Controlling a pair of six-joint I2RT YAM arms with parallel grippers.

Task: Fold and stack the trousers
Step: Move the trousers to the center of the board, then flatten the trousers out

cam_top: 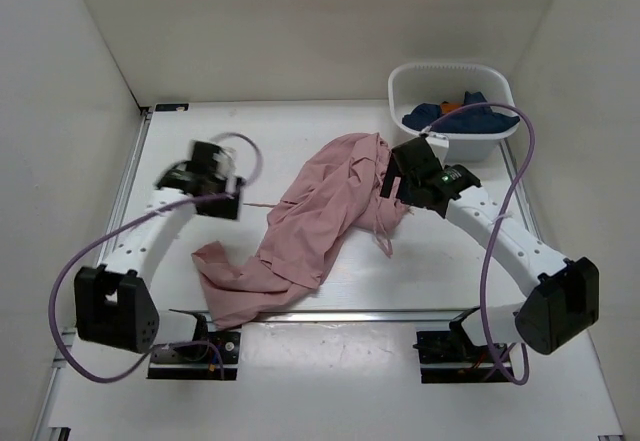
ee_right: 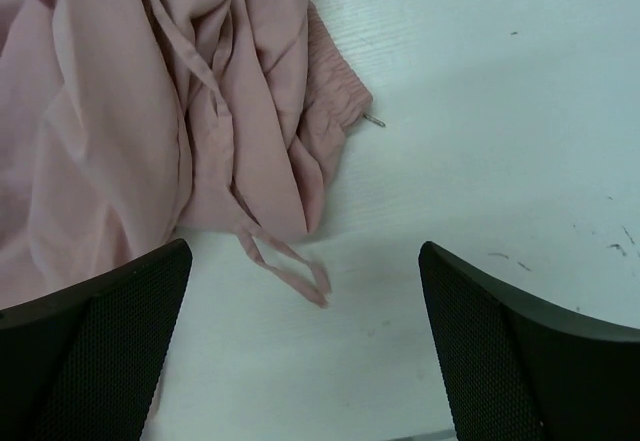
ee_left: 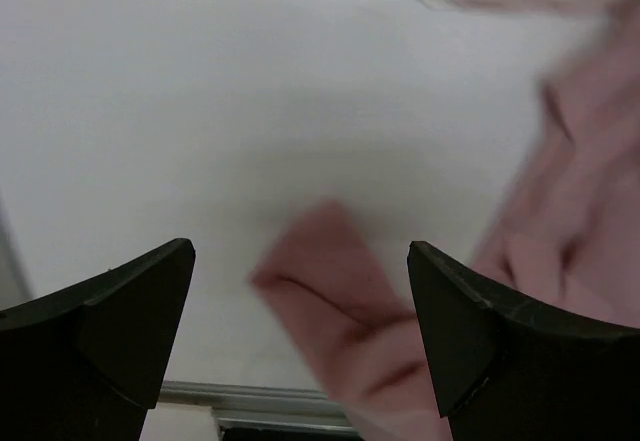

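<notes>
Arm bases (cam_top: 112,306), trousers (cam_top: 320,216), white walled table (cam_top: 260,126)

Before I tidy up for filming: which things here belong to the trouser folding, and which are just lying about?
Part of the job: the pink trousers, crumpled mid-table; the left gripper and right gripper, both open and holding nothing.

Just lying about: the white basket at the far right; the dark blue garment inside it.
</notes>
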